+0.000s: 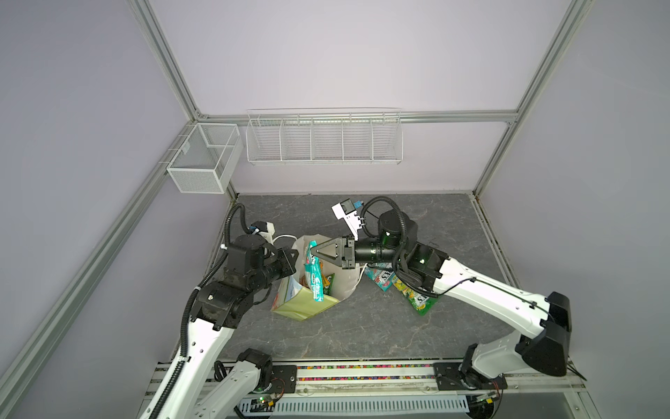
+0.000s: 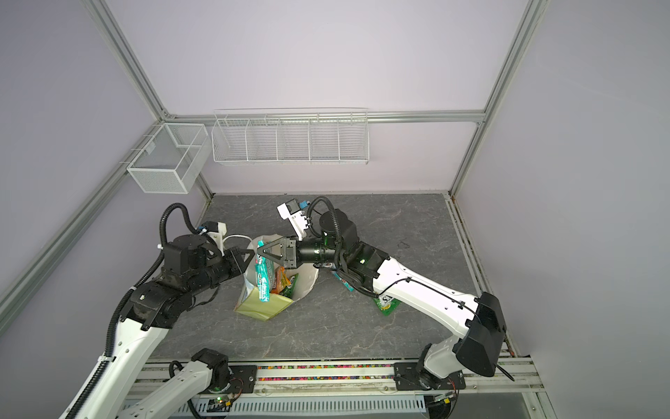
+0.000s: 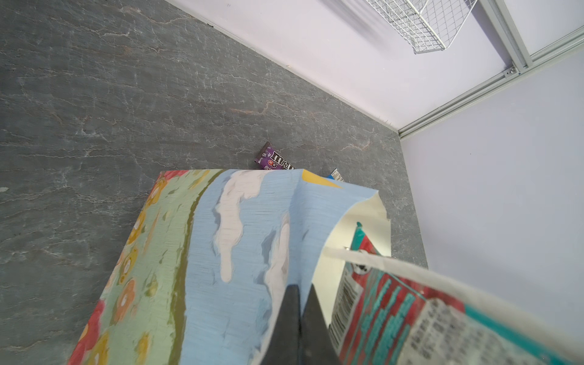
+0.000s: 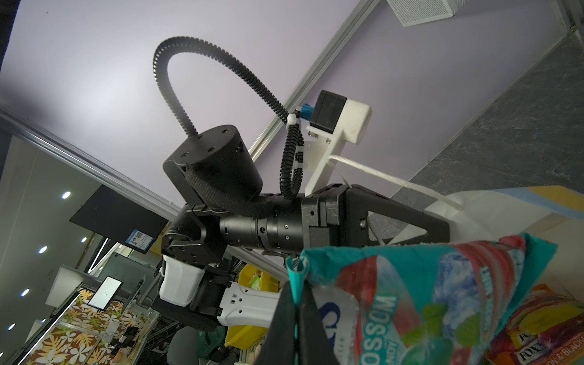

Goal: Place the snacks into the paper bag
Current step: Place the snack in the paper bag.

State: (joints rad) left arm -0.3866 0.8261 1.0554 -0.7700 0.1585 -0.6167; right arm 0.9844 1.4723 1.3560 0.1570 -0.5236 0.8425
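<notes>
- My right gripper (image 1: 314, 252) is clenched on a teal candy packet (image 1: 314, 279) at the mouth of the paper bag (image 1: 304, 307).
- My left gripper (image 3: 301, 292) pinches the bag's rim.
- A green packet (image 1: 418, 303) lies on the tabletop (image 1: 362, 326).

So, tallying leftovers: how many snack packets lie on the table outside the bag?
3: blue packet and green packet under the right arm beside the paper bag, purple packet beyond it. More may be hidden.
</notes>
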